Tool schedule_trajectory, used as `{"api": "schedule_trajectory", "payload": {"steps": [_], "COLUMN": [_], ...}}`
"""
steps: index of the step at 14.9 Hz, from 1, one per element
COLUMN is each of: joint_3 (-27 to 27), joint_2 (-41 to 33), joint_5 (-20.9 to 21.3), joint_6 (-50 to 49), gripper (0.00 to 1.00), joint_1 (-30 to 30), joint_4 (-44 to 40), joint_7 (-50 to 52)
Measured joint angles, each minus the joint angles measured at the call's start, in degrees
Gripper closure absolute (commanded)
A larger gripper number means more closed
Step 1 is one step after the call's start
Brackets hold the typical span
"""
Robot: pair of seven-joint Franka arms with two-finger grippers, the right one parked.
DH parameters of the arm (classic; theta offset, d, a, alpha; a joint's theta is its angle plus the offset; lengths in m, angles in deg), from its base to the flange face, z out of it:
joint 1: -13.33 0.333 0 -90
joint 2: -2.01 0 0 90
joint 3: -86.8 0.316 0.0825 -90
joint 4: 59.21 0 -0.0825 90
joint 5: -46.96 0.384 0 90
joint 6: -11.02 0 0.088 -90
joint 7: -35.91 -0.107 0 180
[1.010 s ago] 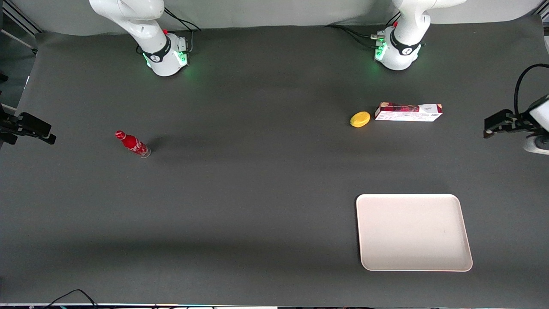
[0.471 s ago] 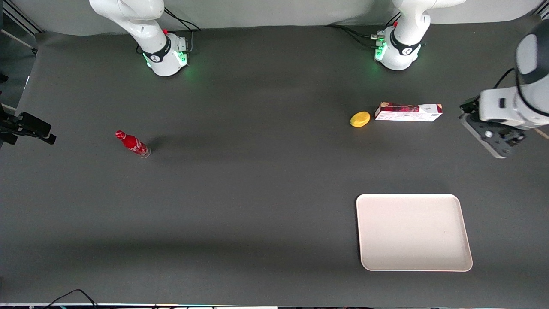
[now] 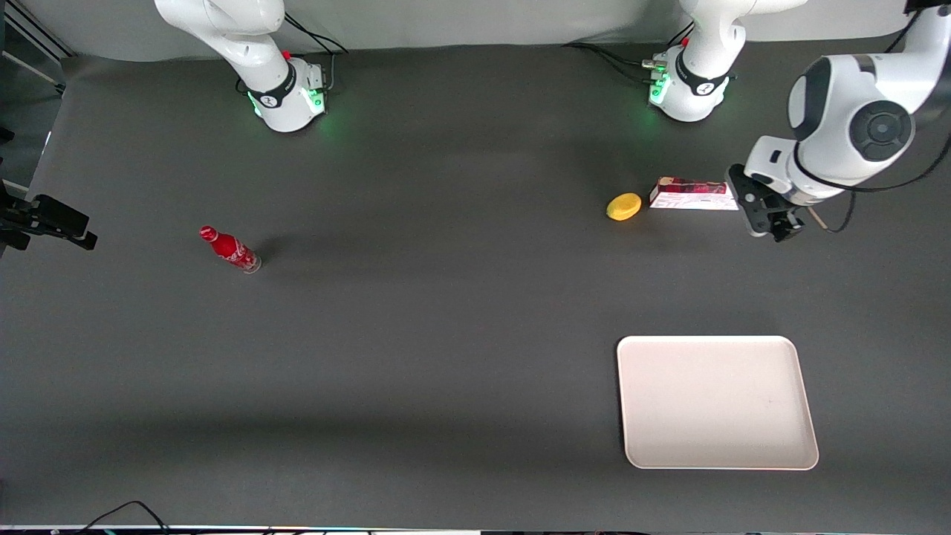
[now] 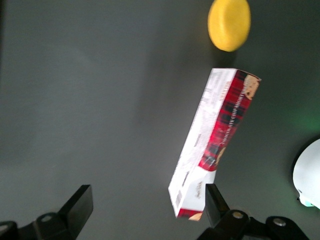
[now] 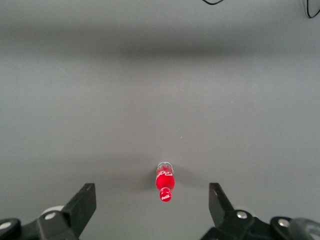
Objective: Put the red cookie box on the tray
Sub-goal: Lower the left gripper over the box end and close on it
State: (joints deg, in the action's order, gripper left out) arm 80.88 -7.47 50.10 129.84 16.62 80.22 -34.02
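The red cookie box (image 3: 687,195) lies flat on the dark table, a long tartan carton, close to the working arm's base. My gripper (image 3: 769,223) hangs above its white-label end and hides that end in the front view. In the wrist view the gripper (image 4: 147,210) is open, its jaws spread wide. The label end of the box (image 4: 215,140) sits just inside one finger (image 4: 216,202), and nothing is held. The cream-white tray (image 3: 717,401) lies nearer the front camera than the box, with nothing on it.
A yellow lemon-like object (image 3: 623,206) lies beside the box's red end, also in the wrist view (image 4: 229,22). A small red bottle (image 3: 229,249) lies toward the parked arm's end of the table. The working arm's white base (image 3: 687,89) stands farther from the camera than the box.
The working arm has swung in from the table's edge toward the box. Its gripper now hangs over the box's label end. Box, tray, yellow object and bottle have not moved.
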Motion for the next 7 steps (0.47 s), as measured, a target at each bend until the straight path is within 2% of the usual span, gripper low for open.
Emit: {"api": "schedule_trajectory", "payload": {"steps": [4, 7], "joint_3": [0.1, 0.1], "joint_2": [-0.8, -0.8], "joint_5": [-4.3, -5.1], "joint_6": [3.3, 7.0], "gripper": [0.0, 0.0], "joint_1": [0.0, 0.0], "joint_4": [8.4, 11.9], "joint_7": [-8.5, -13.7]}}
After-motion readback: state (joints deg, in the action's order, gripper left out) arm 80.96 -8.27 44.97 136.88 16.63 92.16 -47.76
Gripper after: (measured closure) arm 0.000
